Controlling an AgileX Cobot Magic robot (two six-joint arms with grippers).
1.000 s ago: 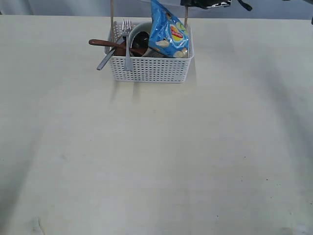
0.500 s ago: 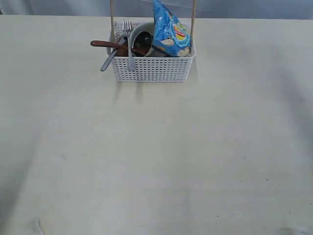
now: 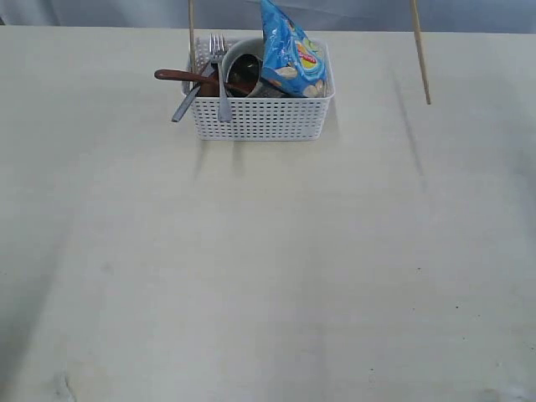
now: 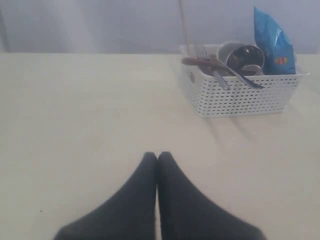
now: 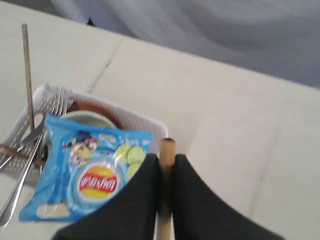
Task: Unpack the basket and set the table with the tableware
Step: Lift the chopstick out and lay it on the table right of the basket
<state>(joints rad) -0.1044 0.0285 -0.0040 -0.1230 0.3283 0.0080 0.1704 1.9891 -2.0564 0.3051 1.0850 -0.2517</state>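
Note:
The white basket [image 3: 261, 117] stands at the back of the table [image 3: 251, 268]. It holds a fork [image 3: 219, 79], a metal spoon, a wooden spoon [image 3: 177, 75], a steel cup [image 3: 242, 65] and one chopstick [image 3: 192, 33] standing upright. A second chopstick [image 3: 421, 59] hangs in the air to the right of the basket, its tip above the table. My right gripper [image 5: 166, 159] is shut on that chopstick [image 5: 167, 146]. My left gripper [image 4: 157, 156] is shut and empty, low over bare table well short of the basket [image 4: 240, 95]. Both grippers are outside the exterior view.
A blue snack bag [image 3: 290, 52] leans at the basket's right end, also seen in the right wrist view [image 5: 90, 172]. A pale bowl [image 5: 82, 117] and a brown plate rim [image 5: 97, 107] show behind it. Grey curtain hangs behind the table's far edge.
The right-hand chopstick has come up out of the basket and swung to the right, now hanging clear of it. The basket shifted slightly right early on. The left gripper has not moved.

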